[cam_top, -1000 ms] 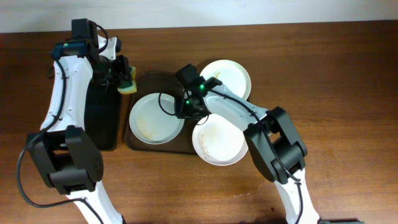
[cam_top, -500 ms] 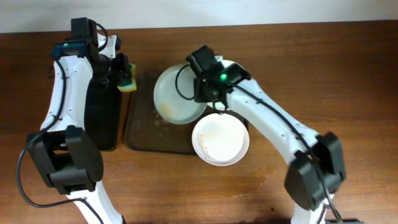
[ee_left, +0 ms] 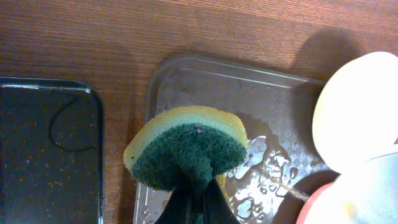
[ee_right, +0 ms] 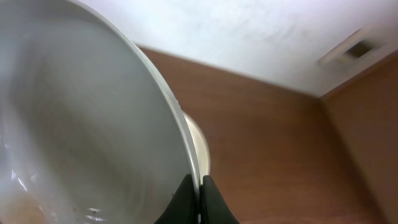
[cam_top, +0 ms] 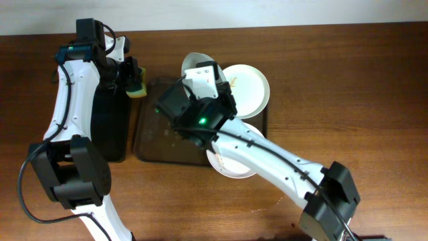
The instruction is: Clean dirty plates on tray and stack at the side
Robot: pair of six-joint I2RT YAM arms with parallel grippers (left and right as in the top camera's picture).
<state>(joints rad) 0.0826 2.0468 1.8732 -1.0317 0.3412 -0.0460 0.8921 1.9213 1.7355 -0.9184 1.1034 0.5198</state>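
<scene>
The brown tray [cam_top: 157, 144] lies mid-table, wet and bare on its left half. My right gripper [ee_right: 200, 186] is shut on the rim of a white plate [ee_right: 74, 124] and holds it high above the tray, tilted on edge; its top shows in the overhead view [cam_top: 192, 63]. A second plate [cam_top: 249, 88] lies at the tray's back right. A third plate [cam_top: 231, 166] with brown smears lies at the front right, partly hidden under my right arm. My left gripper [ee_left: 196, 200] is shut on a yellow-green sponge [ee_left: 186, 146] over the tray's back left corner [ee_left: 186, 74].
A narrow glossy black tray [cam_top: 110, 127] lies just left of the brown tray, under my left arm. My raised right arm [cam_top: 200, 110] covers the middle of the brown tray. Bare wooden table [cam_top: 361, 100] extends to the right.
My right gripper has lifted the plate from the tray's left half, carried it up and back, and tipped it on edge. The left arm and sponge have stayed put.
</scene>
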